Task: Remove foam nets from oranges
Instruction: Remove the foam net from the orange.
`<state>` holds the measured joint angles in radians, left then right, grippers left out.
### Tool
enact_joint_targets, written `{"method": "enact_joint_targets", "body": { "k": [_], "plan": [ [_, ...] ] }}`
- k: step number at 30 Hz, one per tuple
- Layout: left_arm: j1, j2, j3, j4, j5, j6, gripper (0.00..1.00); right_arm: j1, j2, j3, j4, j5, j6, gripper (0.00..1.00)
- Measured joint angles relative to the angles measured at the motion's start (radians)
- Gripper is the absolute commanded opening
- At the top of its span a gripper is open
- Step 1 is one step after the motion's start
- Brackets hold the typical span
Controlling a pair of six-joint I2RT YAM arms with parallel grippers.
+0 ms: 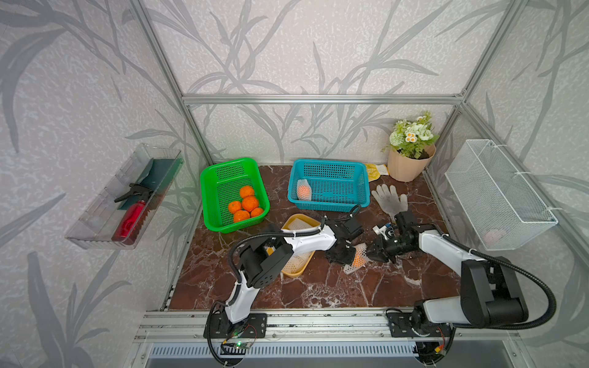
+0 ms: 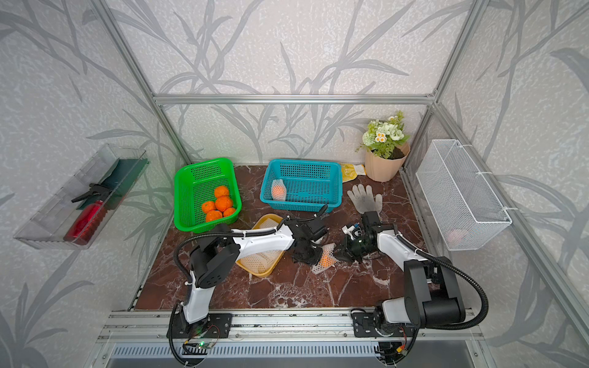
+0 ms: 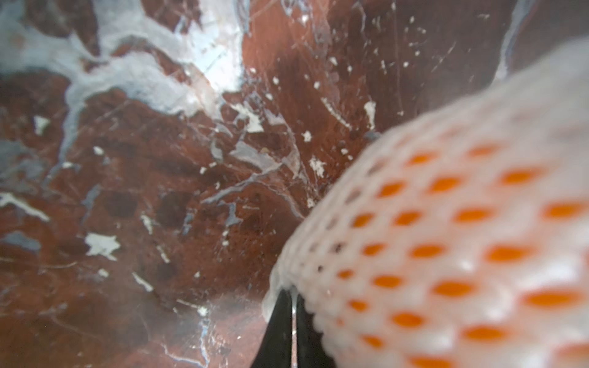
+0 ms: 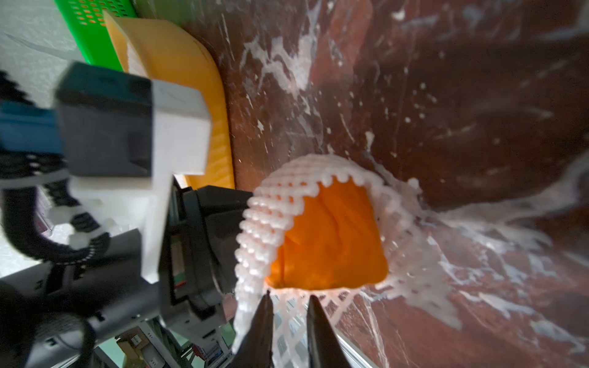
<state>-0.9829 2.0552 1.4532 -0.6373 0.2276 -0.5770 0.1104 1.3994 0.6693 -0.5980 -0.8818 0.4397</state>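
Over red marble tabletop [image 1: 318, 286]: netted orange [image 1: 359, 259]; leaf-patterned walls [image 1: 318, 47].

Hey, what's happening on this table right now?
Two robot arms are working on one orange at mid-table. The left gripper is pinched shut on its foam net. The right gripper, jaws slightly apart, sits at the net's open end, where the fruit shows. Five bare oranges lie in the green basket, and another netted orange waits in the blue basket.
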Motion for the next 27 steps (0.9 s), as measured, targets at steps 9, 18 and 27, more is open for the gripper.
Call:
{"method": "enact_joint_targets", "body": {
  "k": [9, 18, 27],
  "plan": [
    [0.001, 0.002, 0.003, -0.005, 0.001, 0.013, 0.08, 0.000, 0.010, -0.016, 0.005, 0.035, 0.037, 0.57],
    [0.002, 0.002, 0.004, -0.005, 0.005, 0.030, 0.08, 0.000, 0.053, -0.018, 0.118, 0.034, 0.100, 0.59],
    [0.003, 0.002, 0.005, -0.007, 0.006, 0.046, 0.08, 0.000, 0.032, 0.045, -0.031, 0.079, 0.038, 0.59]
  ]
}}
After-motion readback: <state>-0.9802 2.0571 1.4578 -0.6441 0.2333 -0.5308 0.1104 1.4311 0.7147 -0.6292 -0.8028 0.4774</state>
